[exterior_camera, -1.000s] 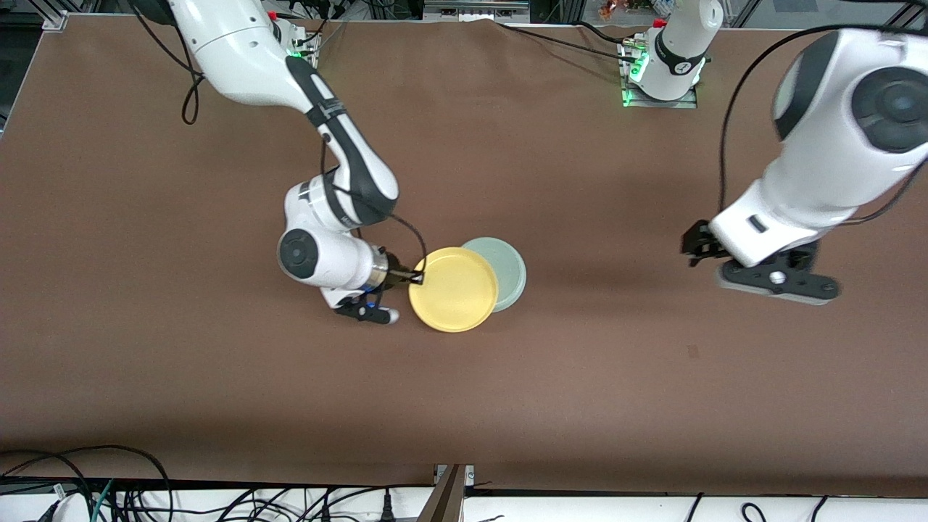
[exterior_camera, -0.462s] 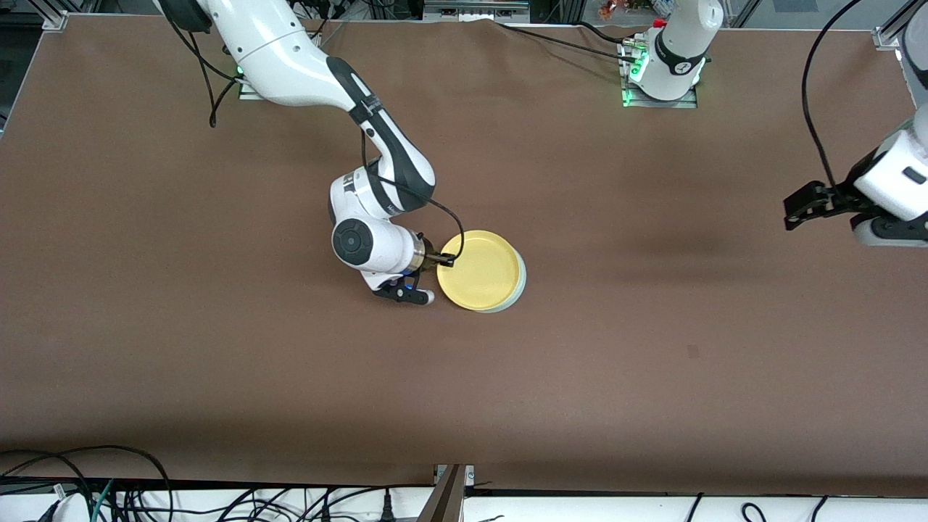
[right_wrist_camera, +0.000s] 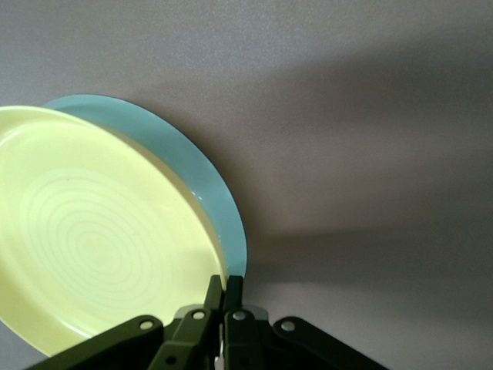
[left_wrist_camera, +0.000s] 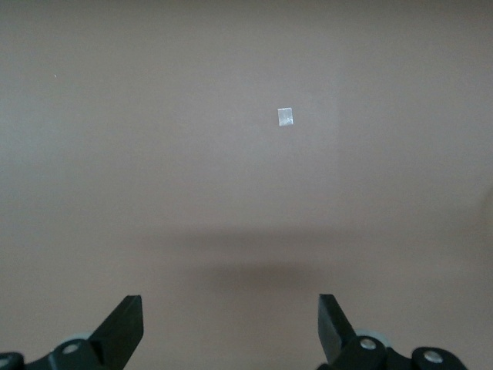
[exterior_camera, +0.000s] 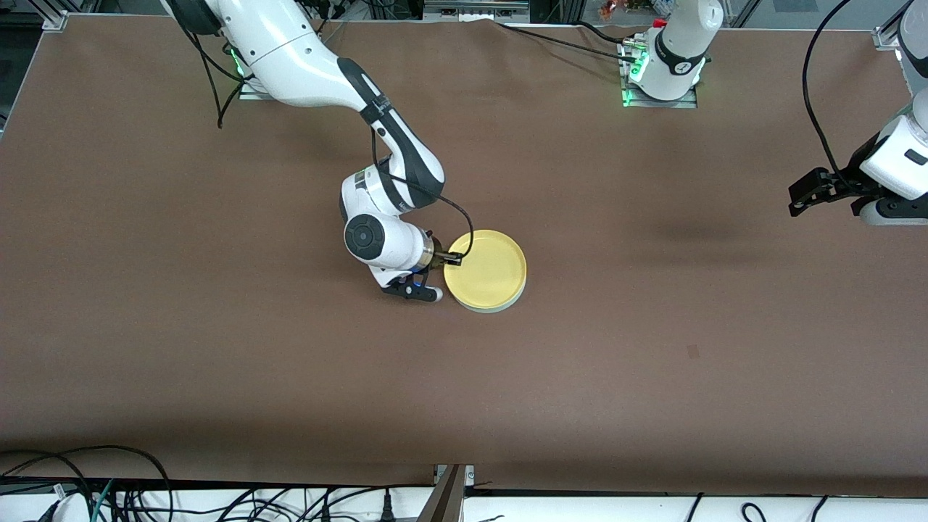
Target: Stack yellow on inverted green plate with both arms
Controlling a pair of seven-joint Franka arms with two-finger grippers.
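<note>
The yellow plate point(exterior_camera: 487, 268) lies rim up over the green plate point(exterior_camera: 500, 307), which shows only as a thin pale edge under it. In the right wrist view the yellow plate point(right_wrist_camera: 92, 231) covers most of the green plate point(right_wrist_camera: 185, 162). My right gripper point(exterior_camera: 451, 257) is shut on the yellow plate's rim at the side toward the right arm's end; its fingers point(right_wrist_camera: 231, 297) pinch the rim. My left gripper point(exterior_camera: 806, 196) is open and empty, up over bare table at the left arm's end; in its wrist view the left gripper point(left_wrist_camera: 231, 324) sees only table.
The brown table point(exterior_camera: 652, 348) spreads all round the plates. A small pale mark point(left_wrist_camera: 286, 117) lies on the table under the left gripper. Cables run along the table's edge nearest the front camera point(exterior_camera: 109, 486).
My right gripper carried the yellow plate toward the left arm's end until it covered the green plate. My left arm drew back toward its end of the table, then held.
</note>
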